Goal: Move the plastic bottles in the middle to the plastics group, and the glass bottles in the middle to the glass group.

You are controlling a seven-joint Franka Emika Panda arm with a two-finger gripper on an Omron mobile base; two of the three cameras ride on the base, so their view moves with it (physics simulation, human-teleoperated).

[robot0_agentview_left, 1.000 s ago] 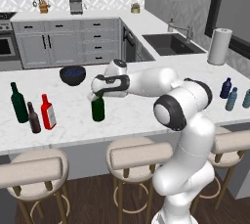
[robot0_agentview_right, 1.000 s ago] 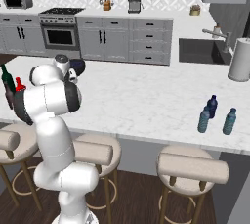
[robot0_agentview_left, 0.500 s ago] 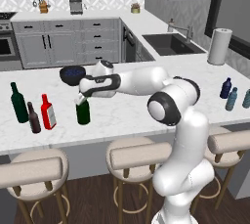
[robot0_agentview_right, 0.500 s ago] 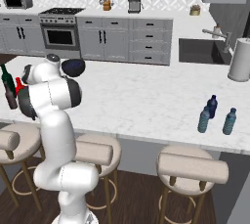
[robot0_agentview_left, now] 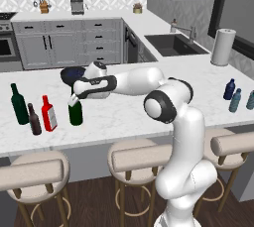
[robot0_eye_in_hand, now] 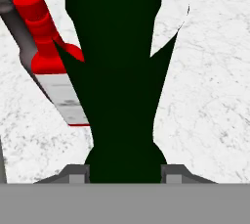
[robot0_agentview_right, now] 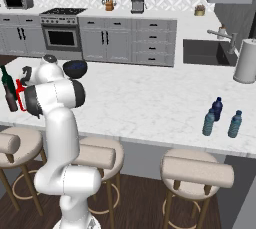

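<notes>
My gripper (robot0_agentview_left: 74, 101) is shut on the neck of the green wine bottle (robot0_agentview_left: 75, 114), which stands upright with its base at or just above the counter. In the hand view the green wine bottle (robot0_eye_in_hand: 122, 71) rises between my fingertips (robot0_eye_in_hand: 78, 173). Just left of it is the red bottle (robot0_agentview_left: 48, 114) with its white label, also seen as the red bottle (robot0_eye_in_hand: 53, 66). The brown bottle (robot0_agentview_left: 33, 120) and the dark teal-green bottle (robot0_agentview_left: 19, 104) stand further left. At the far right are the navy bottle (robot0_agentview_left: 229, 89), the pale teal bottle (robot0_agentview_left: 235, 100) and the pale blue bottle (robot0_agentview_right: 234, 124).
A dark bowl (robot0_agentview_left: 73, 74) sits on the counter behind the gripper. A paper towel roll (robot0_agentview_left: 221, 46) stands at the back right, by the sink (robot0_agentview_left: 171, 44). Stools (robot0_agentview_left: 141, 154) line the counter's front edge.
The arm has swung left along the counter with the green wine bottle in its grip, bringing it close beside the red bottle.
</notes>
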